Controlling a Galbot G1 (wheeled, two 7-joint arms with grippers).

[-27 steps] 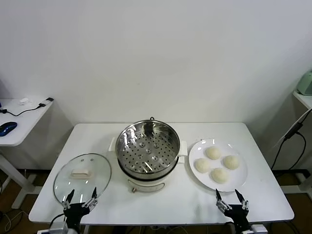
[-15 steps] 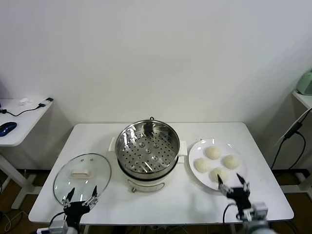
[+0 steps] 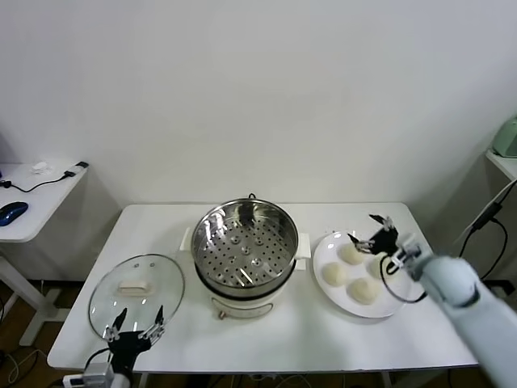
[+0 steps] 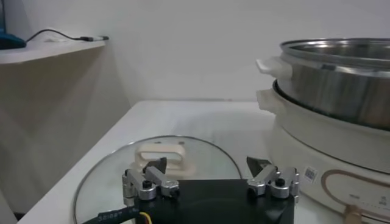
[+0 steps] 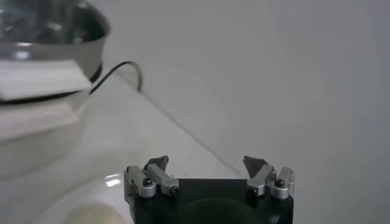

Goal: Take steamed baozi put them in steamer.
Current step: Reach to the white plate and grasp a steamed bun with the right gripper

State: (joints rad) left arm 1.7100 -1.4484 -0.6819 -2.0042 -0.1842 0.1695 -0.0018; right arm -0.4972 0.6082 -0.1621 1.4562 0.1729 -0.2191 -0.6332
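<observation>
Several cream-white baozi lie on a white plate (image 3: 321,252) at the right: one at the far side (image 3: 351,254), one on the left (image 3: 334,274), one at the front (image 3: 363,290); a further one is partly behind my right arm. The steel steamer (image 3: 245,246) stands open at the table's middle, its perforated tray bare. My right gripper (image 3: 367,230) is open and empty, hovering over the plate's far edge just right of the far baozi. In the right wrist view the open right gripper (image 5: 206,165) shows with one baozi (image 5: 91,214) and the steamer (image 5: 36,36) beyond. My left gripper (image 3: 136,323) is open and parked at the front left.
A round glass lid (image 3: 136,291) with a white knob lies flat left of the steamer, just ahead of the left gripper (image 4: 207,170); the knob (image 4: 159,158) and the steamer's side (image 4: 341,79) show in the left wrist view. A side desk (image 3: 32,190) stands at the left.
My right arm has risen from the table's front edge and swung forward over the plate, to its far right side. The left arm has barely moved. The baozi lie as before.
</observation>
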